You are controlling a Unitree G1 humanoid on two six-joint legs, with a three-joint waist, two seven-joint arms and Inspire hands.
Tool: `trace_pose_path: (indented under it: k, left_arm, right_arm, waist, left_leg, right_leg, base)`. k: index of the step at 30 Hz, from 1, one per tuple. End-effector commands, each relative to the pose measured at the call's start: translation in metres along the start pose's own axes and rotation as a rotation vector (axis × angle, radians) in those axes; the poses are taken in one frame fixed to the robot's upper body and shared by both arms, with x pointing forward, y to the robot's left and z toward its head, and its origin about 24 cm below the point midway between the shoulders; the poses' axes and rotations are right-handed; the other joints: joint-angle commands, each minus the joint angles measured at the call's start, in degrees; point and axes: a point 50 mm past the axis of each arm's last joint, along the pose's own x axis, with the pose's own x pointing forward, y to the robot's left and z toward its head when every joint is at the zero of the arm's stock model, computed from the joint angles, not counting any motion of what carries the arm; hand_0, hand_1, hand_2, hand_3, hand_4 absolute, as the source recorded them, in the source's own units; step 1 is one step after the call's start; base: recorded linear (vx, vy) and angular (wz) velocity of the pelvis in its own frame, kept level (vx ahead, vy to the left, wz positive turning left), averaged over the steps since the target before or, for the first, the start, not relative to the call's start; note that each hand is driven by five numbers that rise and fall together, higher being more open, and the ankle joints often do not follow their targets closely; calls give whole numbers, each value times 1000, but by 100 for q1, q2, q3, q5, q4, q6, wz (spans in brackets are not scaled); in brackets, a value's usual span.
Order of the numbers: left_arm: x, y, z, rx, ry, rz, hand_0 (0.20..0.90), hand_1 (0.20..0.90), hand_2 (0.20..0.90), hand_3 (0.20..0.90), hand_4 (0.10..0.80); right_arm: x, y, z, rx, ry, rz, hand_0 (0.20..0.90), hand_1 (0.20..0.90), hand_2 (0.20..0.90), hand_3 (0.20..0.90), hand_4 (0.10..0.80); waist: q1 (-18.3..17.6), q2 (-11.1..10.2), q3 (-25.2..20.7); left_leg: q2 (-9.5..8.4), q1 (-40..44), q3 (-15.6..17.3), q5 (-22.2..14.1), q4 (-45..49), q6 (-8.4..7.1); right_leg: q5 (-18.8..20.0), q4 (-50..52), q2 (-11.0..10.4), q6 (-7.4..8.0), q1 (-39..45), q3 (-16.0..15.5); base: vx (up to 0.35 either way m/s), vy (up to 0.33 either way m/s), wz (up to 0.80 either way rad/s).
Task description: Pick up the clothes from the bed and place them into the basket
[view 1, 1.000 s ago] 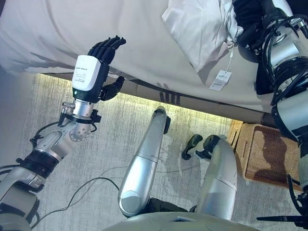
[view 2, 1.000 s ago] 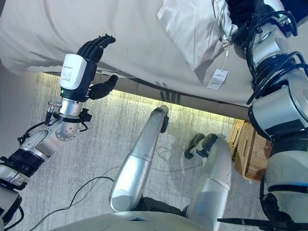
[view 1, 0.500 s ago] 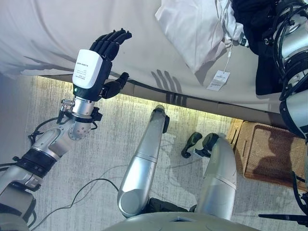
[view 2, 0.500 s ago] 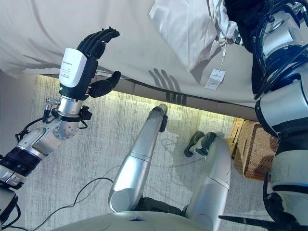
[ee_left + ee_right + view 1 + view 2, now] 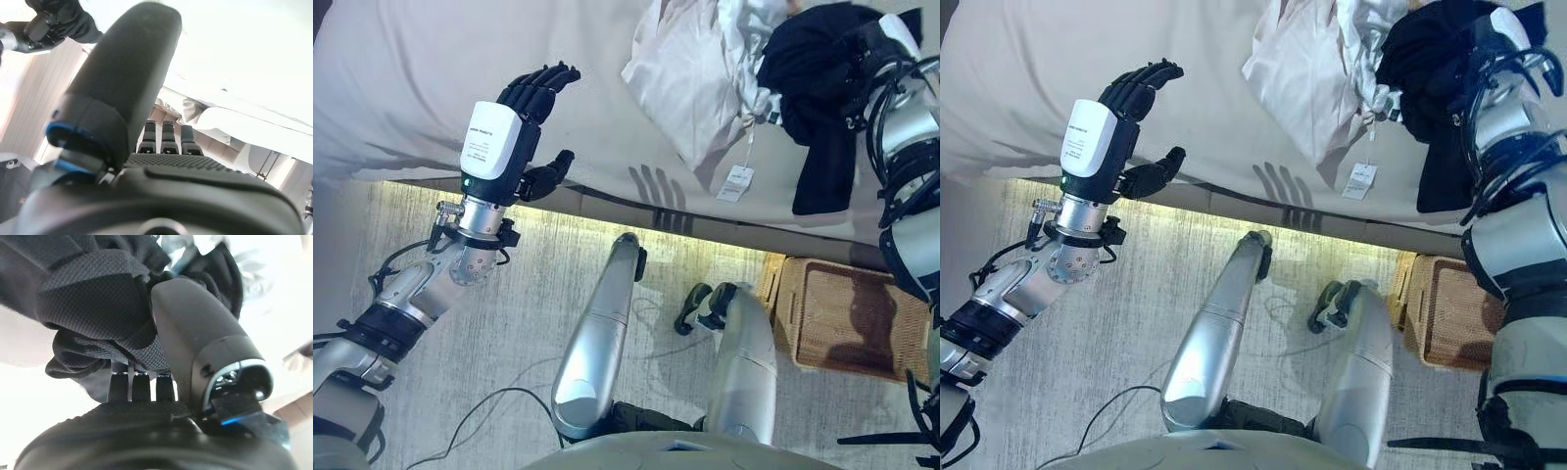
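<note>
Since a second ago our right hand (image 5: pixel 195 357) has drawn the black garment (image 5: pixel 813 88) up off the bed (image 5: pixel 401 88); it now hangs from the fingers, which are curled into the cloth, its tail draping over the bed edge. White clothes (image 5: pixel 690 69) with a tag lie just beside. Our left hand (image 5: pixel 514 122) hovers with fingers straight and empty. Basket (image 5: pixel 847 313) sits on the floor below. Cloth looks light, limp, non-slippery; we judge a bunched fistful holds best.

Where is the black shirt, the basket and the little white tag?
black garment (image 5: pixel 818 73), left eye view, on its bunched upper part.
basket (image 5: pixel 850 318), left eye view, on its woven inside.
white tag (image 5: pixel 736 183), left eye view, on its face.
</note>
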Motion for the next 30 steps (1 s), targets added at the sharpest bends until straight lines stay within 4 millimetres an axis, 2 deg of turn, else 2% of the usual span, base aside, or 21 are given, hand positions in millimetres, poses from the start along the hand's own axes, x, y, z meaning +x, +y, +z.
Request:
trace_pose_path:
  k: [1,6,7,9,18,24,30]
  left_arm:
    - [14,32,4,-42,-2,194,900,900,900,900,800]
    - [12,27,1,-63,48,192,900,900,900,900,800]
    - [12,27,0,-64,57,189,900,900,900,900,800]
    - [11,26,-2,-66,73,179,900,900,900,900,800]
    - [4,10,-8,-73,132,111,900,900,900,900,800]
    - [-11,-3,-23,-56,246,58,900,900,900,900,800]
    - [-38,-14,-44,-39,412,21,900,900,900,900,800]
  right_arm:
    - [-5,-58,13,91,-165,-201,300,300,300,200,100]
    - [-9,-59,-10,108,-152,-193,300,300,300,200,100]
    - [-10,-60,-15,129,-148,-192,300,300,300,200,100]
    - [-12,-60,-21,142,-146,-196,300,300,300,200,100]
    - [-25,-78,-34,239,-212,-265,300,300,300,200,100]
    - [-39,-75,-41,203,-284,-248,300,300,300,200,100]
    - [-66,-66,-74,255,-297,-276,300,300,300,200,100]
  waist:
    - [-91,-203,-674]
    - [-201,-333,-899]
    - [-224,-372,-945]
    - [-258,-415,-998]
    - [-571,-572,-1397]
    - [-965,-662,-1773]
    - [-1523,-663,-2217]
  left_leg:
    - [-151,917,394,-256,-456,234]
    - [-119,1496,425,-394,-789,299]
    - [-116,1578,456,-244,-949,341]
    - [-111,1758,466,-268,-1065,360]
    - [-41,2849,597,-220,-2190,378]
    - [68,3594,762,-45,-3069,304]
    - [189,4410,1049,198,-4096,187]
  right_leg:
    - [804,-401,286,-180,450,-474]
    - [849,-844,227,-202,1014,-434]
    - [1027,-1033,195,-260,1112,-494]
    - [1072,-1172,192,-243,1294,-485]
    - [1486,-2340,215,-23,2306,-357]
    - [1750,-3320,391,95,2913,-149]
    - [2028,-4424,637,264,3483,173]
  base:
    - [21,63,-4]
    - [31,44,-9]
    - [-20,46,-20]
    - [4,49,-9]
    - [7,44,-11]
    - [0,49,-24]
    - [41,40,-32]
